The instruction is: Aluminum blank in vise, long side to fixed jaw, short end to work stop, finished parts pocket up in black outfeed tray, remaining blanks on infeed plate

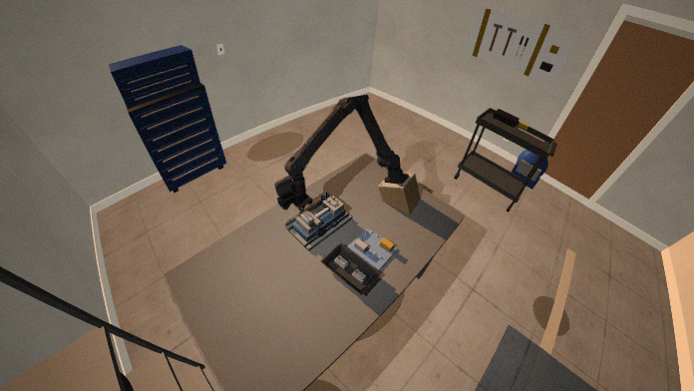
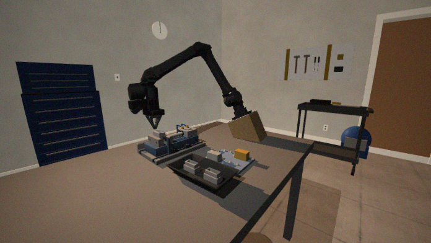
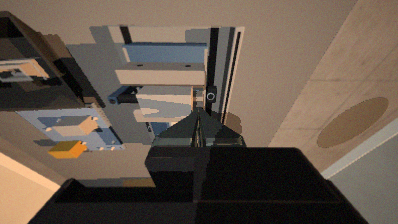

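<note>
My gripper point(image 2: 154, 125) is shut and empty. It hangs a little above the near end of the blue vise point(image 2: 171, 144), also seen in the top view point(image 1: 319, 217). In the wrist view my closed fingertips point(image 3: 197, 121) are just over a gray blank point(image 3: 164, 103) that lies between the jaws, next to the fixed jaw point(image 3: 160, 75). The work stop point(image 3: 211, 95) is at its end. The black outfeed tray point(image 2: 202, 170) holds two pocketed parts point(image 2: 192, 166) point(image 2: 213, 175). The infeed plate point(image 2: 233, 159) carries a gray blank point(image 2: 214, 155) and a brass blank point(image 2: 241, 154).
The arm's tan base block point(image 2: 248, 130) stands behind the infeed plate. The table's edge point(image 2: 278, 189) runs along the right. A blue tool chest point(image 2: 60, 111) and a black cart point(image 2: 334, 130) stand on the floor, away from the table.
</note>
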Robot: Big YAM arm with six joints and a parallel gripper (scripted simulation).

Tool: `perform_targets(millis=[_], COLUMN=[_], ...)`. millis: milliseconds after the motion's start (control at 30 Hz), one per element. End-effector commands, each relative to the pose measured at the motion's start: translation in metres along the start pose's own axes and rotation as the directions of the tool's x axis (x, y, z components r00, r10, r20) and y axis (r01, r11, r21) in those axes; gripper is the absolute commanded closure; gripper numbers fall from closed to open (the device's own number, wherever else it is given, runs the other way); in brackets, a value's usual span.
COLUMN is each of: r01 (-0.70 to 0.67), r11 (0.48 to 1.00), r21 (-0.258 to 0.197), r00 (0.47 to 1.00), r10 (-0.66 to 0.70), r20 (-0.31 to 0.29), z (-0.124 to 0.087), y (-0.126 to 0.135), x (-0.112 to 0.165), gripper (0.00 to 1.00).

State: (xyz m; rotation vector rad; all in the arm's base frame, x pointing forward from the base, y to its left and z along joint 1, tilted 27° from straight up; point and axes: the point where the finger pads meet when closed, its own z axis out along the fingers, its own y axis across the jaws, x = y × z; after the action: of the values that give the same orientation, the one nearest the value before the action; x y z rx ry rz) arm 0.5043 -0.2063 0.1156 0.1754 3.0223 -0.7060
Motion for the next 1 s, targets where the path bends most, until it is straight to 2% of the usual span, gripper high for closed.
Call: perform_targets(millis=[0, 967], r01=[-0.015, -0.023], r11=[1.000, 1.000], r21=[0.003, 0.004], r00=[1.000, 0.999], r10=[0.015, 0.023], r20=[0.018, 0.024], z=[0.0006, 0.0033], y=[-0.0112, -0.0131], x=[-0.0044, -0.0092], gripper=[1.00, 1.00])
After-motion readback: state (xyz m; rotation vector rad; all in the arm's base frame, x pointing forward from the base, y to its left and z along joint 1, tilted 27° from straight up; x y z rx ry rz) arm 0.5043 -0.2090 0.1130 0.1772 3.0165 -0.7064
